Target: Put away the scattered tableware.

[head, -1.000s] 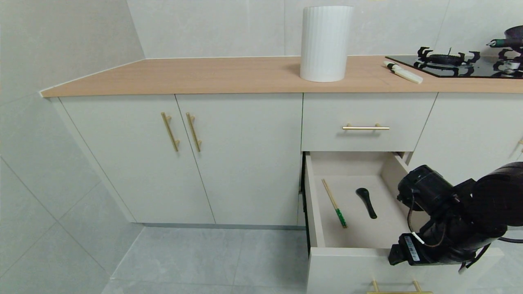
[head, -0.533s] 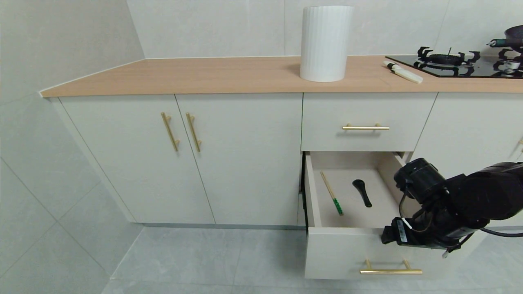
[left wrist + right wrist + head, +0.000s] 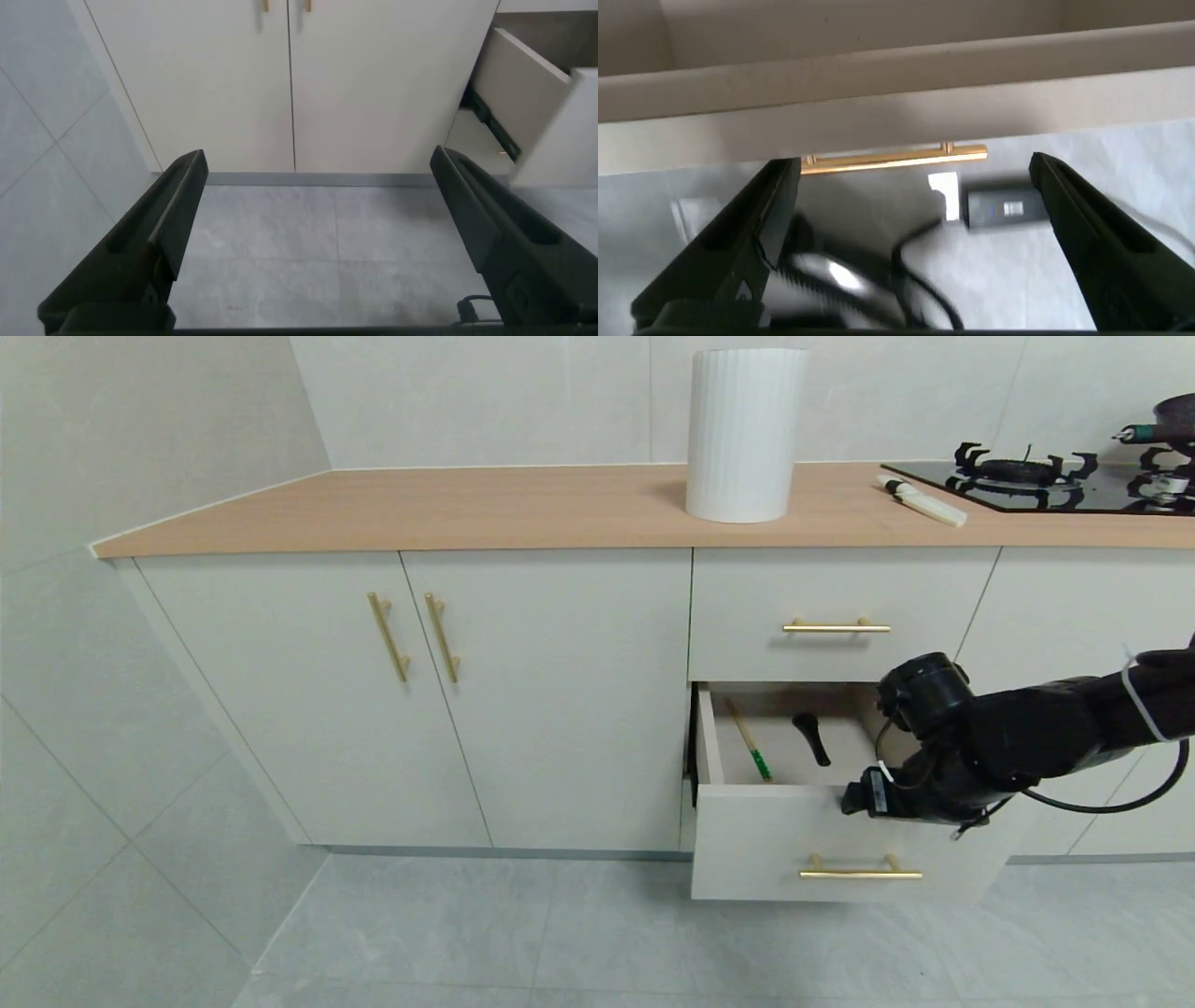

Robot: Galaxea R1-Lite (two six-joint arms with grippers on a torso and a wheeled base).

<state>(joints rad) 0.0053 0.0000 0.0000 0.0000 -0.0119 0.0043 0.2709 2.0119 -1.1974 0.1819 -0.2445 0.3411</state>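
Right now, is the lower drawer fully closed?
No, the lower drawer stands partly open, with chopsticks and a black spoon visible inside.

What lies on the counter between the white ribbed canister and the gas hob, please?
A slim pale utensil, perhaps a sheathed knife, lies flat on the counter between the canister and the hob, as the head view shows.
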